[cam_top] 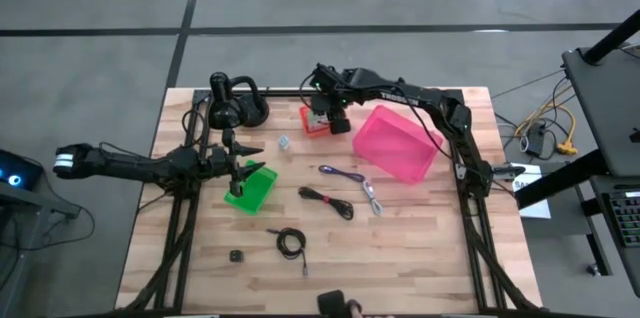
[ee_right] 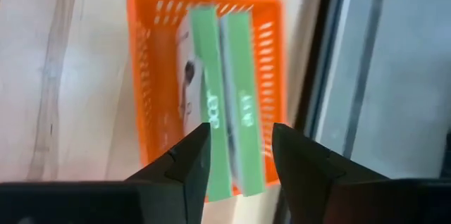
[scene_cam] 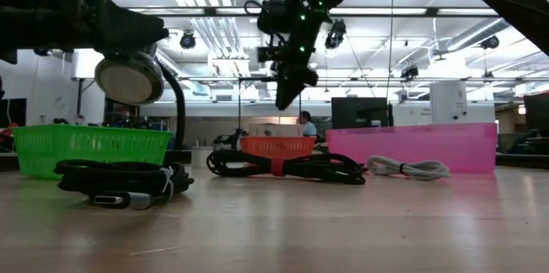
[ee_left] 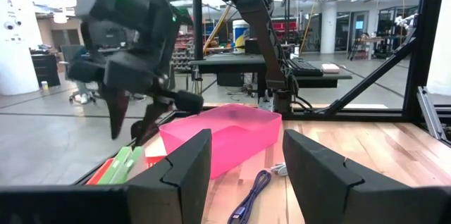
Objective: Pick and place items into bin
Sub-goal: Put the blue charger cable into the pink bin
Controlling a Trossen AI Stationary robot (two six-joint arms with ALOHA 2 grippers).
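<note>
Two slim green packets (ee_right: 229, 97) lie side by side in a small orange basket (ee_right: 151, 55) at the table's far edge. My right gripper (ee_right: 239, 153) hangs open just above them, fingers pointing down; the low view shows its tips (scene_cam: 287, 93) clear of the orange basket (scene_cam: 276, 146). My left gripper (ee_left: 246, 175) is open and hovers level over a green basket (cam_top: 250, 188), touching nothing. On the table lie a purple cable (cam_top: 342, 173), a black cable (cam_top: 325, 201), a coiled black cable (cam_top: 291, 243), a tiny white piece (cam_top: 284, 143) and a tiny black block (cam_top: 237, 256).
A pink bin (cam_top: 397, 143) stands tilted to the right of the orange basket. A pale grey cable (cam_top: 373, 196) lies near the purple one. A black lamp-like stand (cam_top: 235, 108) sits at the far left of the table. Bare wood shows along the near right part.
</note>
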